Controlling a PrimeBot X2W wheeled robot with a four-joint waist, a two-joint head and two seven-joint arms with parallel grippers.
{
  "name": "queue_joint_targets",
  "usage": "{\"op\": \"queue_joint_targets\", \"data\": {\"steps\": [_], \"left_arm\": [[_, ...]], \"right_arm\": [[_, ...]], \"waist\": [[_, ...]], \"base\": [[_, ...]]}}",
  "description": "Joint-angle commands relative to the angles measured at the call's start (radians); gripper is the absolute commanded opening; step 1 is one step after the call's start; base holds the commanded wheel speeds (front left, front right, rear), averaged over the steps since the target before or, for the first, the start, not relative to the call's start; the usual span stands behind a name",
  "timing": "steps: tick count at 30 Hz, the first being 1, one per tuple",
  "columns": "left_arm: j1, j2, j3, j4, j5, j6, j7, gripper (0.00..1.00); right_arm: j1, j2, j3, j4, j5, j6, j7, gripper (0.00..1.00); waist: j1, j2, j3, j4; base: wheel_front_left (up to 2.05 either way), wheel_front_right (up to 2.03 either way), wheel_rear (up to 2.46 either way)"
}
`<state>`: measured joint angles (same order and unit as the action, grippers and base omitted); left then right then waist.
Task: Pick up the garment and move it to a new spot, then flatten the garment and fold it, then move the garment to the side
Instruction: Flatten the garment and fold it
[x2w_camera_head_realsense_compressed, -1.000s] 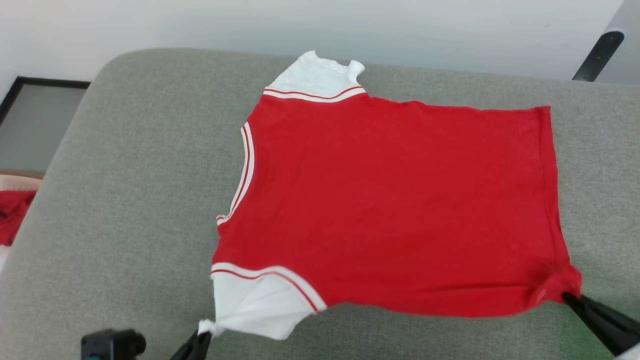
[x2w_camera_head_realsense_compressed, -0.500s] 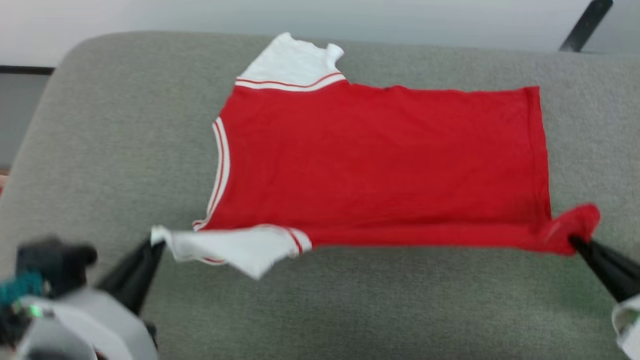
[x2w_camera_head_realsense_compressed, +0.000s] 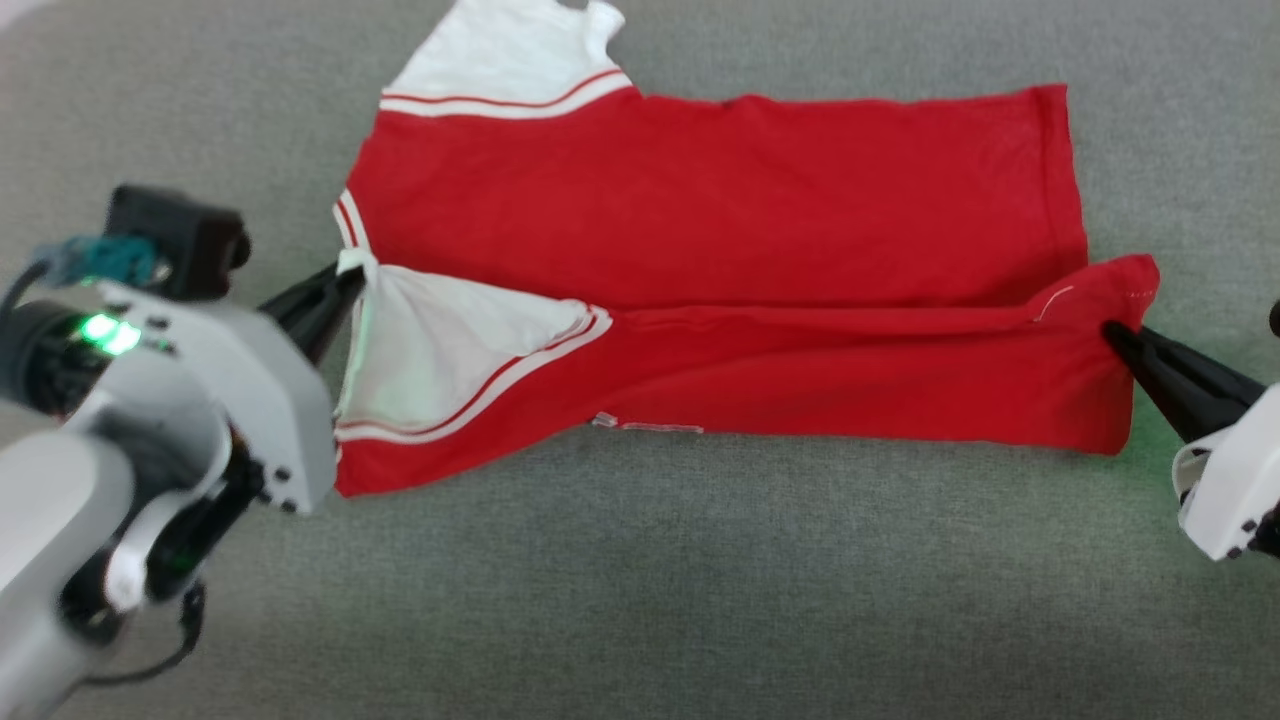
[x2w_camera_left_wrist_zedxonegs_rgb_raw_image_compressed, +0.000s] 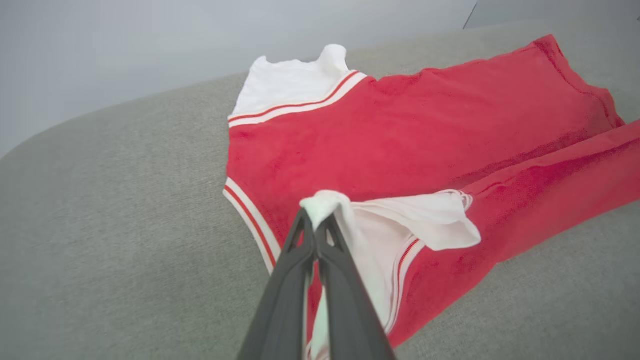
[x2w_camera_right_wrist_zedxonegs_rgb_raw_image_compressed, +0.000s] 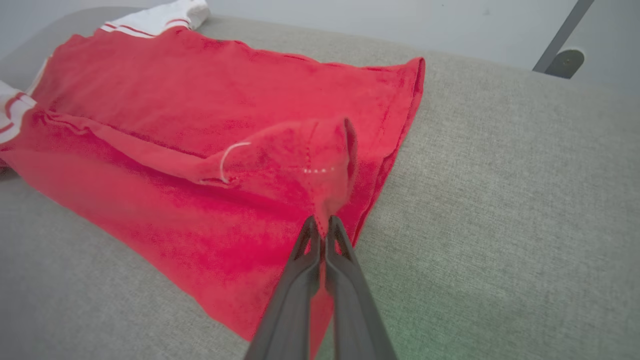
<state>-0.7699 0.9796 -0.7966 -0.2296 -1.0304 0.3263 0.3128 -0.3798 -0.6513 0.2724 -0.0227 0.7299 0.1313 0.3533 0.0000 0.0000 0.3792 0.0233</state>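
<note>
The garment (x2w_camera_head_realsense_compressed: 720, 210) is a red jersey with white sleeve ends, lying spread on the grey cushion (x2w_camera_head_realsense_compressed: 640, 580), back side up. Its near long edge is lifted and carried over the body. My left gripper (x2w_camera_head_realsense_compressed: 345, 280) is shut on the white near sleeve (x2w_camera_head_realsense_compressed: 440, 345), seen close in the left wrist view (x2w_camera_left_wrist_zedxonegs_rgb_raw_image_compressed: 316, 215). My right gripper (x2w_camera_head_realsense_compressed: 1110, 335) is shut on the red hem corner (x2w_camera_head_realsense_compressed: 1120, 290), also seen in the right wrist view (x2w_camera_right_wrist_zedxonegs_rgb_raw_image_compressed: 322, 220). The far white sleeve (x2w_camera_head_realsense_compressed: 500, 60) lies flat. The chest lettering is hidden.
The grey cushion (x2w_camera_right_wrist_zedxonegs_rgb_raw_image_compressed: 500, 200) stretches wide in front of and to both sides of the shirt. A pale wall (x2w_camera_left_wrist_zedxonegs_rgb_raw_image_compressed: 150, 50) lies beyond its far edge, with a dark metal leg (x2w_camera_right_wrist_zedxonegs_rgb_raw_image_compressed: 562, 37) at the far right.
Both grippers have carried the near edge of the shirt up and toward the far side, folding it over the body. The head camera has tilted down, shifting the whole picture.
</note>
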Motion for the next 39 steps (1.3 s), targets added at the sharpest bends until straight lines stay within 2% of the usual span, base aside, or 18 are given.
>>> {"op": "queue_joint_targets", "data": {"steps": [1,7,12,14,15,16,17,18,19,21,23,24,25,39], "left_arm": [[-0.021,-0.019,-0.007,0.030,0.005,-0.017,0.009,0.00],[-0.083,-0.095,-0.042,0.185,-0.002,-0.086,0.053,0.00],[-0.113,-0.126,-0.055,0.267,-0.009,-0.120,0.073,0.00],[-0.119,-0.132,-0.060,0.291,-0.013,-0.129,0.086,0.04],[-0.122,-0.134,-0.061,0.298,-0.015,-0.134,0.090,0.07],[-0.126,-0.136,-0.059,0.306,-0.019,-0.133,0.094,0.15],[-0.128,-0.138,-0.055,0.314,-0.026,-0.131,0.096,0.24],[-0.128,-0.139,-0.055,0.318,-0.027,-0.134,0.099,0.34],[-0.128,-0.137,-0.055,0.323,-0.030,-0.137,0.101,0.41],[-0.129,-0.136,-0.050,0.331,-0.035,-0.139,0.094,0.49],[-0.125,-0.137,-0.049,0.334,-0.040,-0.141,0.095,0.81],[-0.122,-0.137,-0.047,0.337,-0.043,-0.139,0.092,0.85],[-0.119,-0.135,-0.045,0.339,-0.046,-0.138,0.090,1.00],[-0.059,-0.114,-0.044,0.315,-0.080,-0.121,0.096,1.00]], "right_arm": [[-0.016,0.007,0.004,0.012,-0.007,-0.001,0.008,0.00],[-0.061,0.039,0.011,0.057,0.002,-0.001,0.051,0.00],[-0.085,0.051,0.014,0.067,0.022,-0.001,0.076,0.00],[-0.090,0.051,0.013,0.071,0.027,-0.001,0.087,0.00],[-0.093,0.053,0.013,0.072,0.030,-0.001,0.094,0.25],[-0.096,0.051,0.019,0.071,0.031,-0.001,0.100,0.44],[-0.101,0.047,0.022,0.070,0.030,-0.001,0.107,0.49],[-0.104,0.045,0.024,0.069,0.032,-0.001,0.115,0.70],[-0.106,0.041,0.030,0.067,0.032,-0.001,0.122,1.00],[-0.111,0.038,0.031,0.066,0.035,-0.001,0.133,1.00],[-0.117,0.033,0.038,0.062,0.035,-0.001,0.146,1.00],[-0.120,0.031,0.036,0.060,0.034,-0.001,0.144,1.00],[-0.122,0.029,0.034,0.059,0.031,-0.001,0.147,1.00],[-0.056,0.045,-0.048,-0.031,-0.013,-0.001,0.096,1.00]], "waist": [[0.0000,0.0000,0.030,-0.009],[0.0000,0.0000,0.058,-0.007],[0.0000,0.0000,0.061,-0.004],[0.0000,0.0000,0.057,-0.002],[0.0000,0.0000,0.055,-0.001],[0.0000,0.0000,0.052,0.000],[0.0000,0.0000,0.048,0.001],[0.0000,0.0000,0.045,0.002],[0.0000,0.0000,0.041,0.003],[0.0000,0.0000,0.033,0.005],[0.0000,0.0000,0.023,0.007],[0.0000,0.0000,0.017,0.007],[0.0000,0.0000,0.011,0.007],[0.0000,0.0000,-0.068,0.008]], "base": [[0.00,0.00,0.00],[0.00,0.00,0.00],[0.00,0.00,0.00],[0.00,0.00,0.00],[0.00,0.00,0.00],[0.00,0.00,0.00],[0.00,0.00,0.00],[0.00,0.00,0.00],[0.00,0.00,0.00],[0.00,0.00,0.00],[0.00,0.00,0.00],[0.00,0.00,0.00],[0.00,0.00,0.00],[0.00,0.00,0.00]]}}
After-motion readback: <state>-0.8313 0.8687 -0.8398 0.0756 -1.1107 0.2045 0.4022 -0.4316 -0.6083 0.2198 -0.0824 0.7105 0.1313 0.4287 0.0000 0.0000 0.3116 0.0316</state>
